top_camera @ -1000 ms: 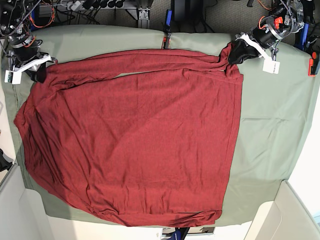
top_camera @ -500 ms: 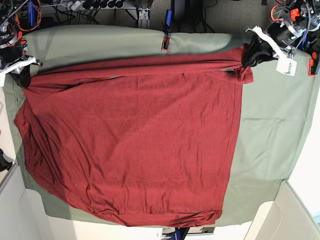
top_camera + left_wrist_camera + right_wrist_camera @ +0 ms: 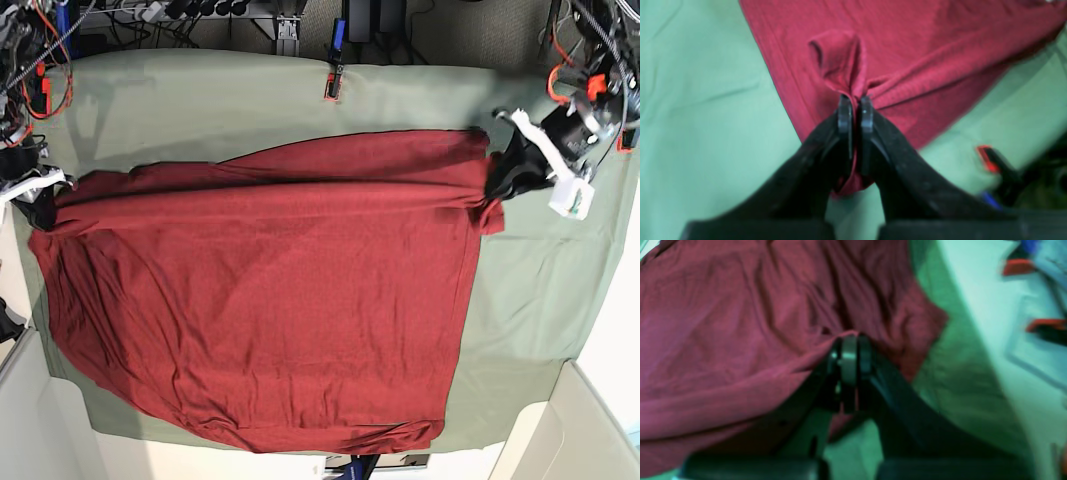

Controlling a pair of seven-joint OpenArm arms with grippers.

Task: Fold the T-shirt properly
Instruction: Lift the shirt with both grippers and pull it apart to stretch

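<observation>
Both fingers clamped tight | left fingers (image 3: pixel 844 115) pinch T-shirt (image 3: pixel 270 300) | right fingers (image 3: pixel 848 355) likewise (blurred)

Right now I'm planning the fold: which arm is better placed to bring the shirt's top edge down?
Neither alone. The left gripper and the right gripper are each shut on an opposite end of the T-shirt's top edge, stretched between them, so both probably should carry it together.

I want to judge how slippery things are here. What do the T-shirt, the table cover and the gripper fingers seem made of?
T-shirt: thin matte knit, likely cotton jersey; fine ribbing shows and it bunches softly.
Table cover: sage-green matte woven cloth, shallow creases.
Left gripper fingers: black, dull, probably hard plastic; the blur leaves that open.
</observation>
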